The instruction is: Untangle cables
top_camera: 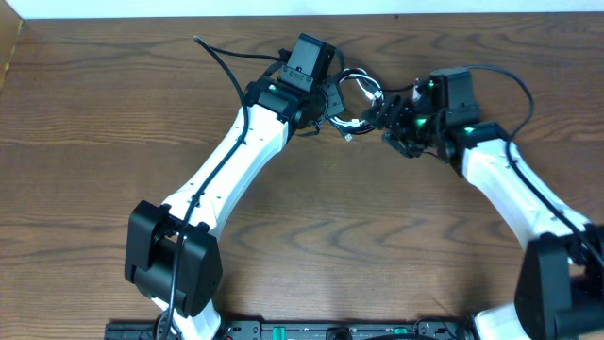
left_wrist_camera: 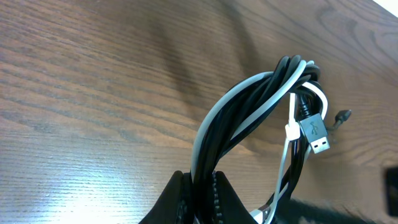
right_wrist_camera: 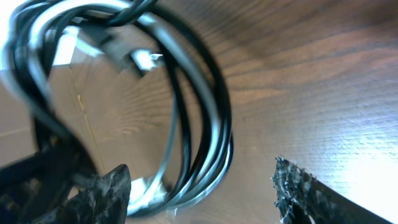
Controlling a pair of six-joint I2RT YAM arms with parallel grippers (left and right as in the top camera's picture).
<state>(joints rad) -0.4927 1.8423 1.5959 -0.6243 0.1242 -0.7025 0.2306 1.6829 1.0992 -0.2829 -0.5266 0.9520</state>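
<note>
- step in hand: handing the coil from left to right. the cable bundle (top_camera: 351, 102) is one twisted coil, nothing pulled apart yet, so i'd call the task barely begun.
- location: the bundle is in the upper centre of the overhead frame, between the two wrists and above the table (top_camera: 377, 246).
- left gripper (left_wrist_camera: 198, 202): pinched hard on the coil at the bottom centre of the left wrist frame, with no gap showing between its fingers. both cords run through the pinch.
- white cable (left_wrist_camera: 289, 134) and black cable (left_wrist_camera: 239, 124) wind round each other up to the top right of that frame. a black usb plug (left_wrist_camera: 316, 132) hangs free at the right edge of the loop.
- right gripper (right_wrist_camera: 200, 183): jaws spread wide, holding nothing. the lower arc of the coil sits in the gap near the bottom-left finger (right_wrist_camera: 93, 196). i can't tell whether it touches.
- next move calls for, my read: right closes on the coiled bundle itself. left opens and lets go once right has it.
- risk: closing here probably tightens the knot.
- containers: none in any view, so no contents to report.
</note>
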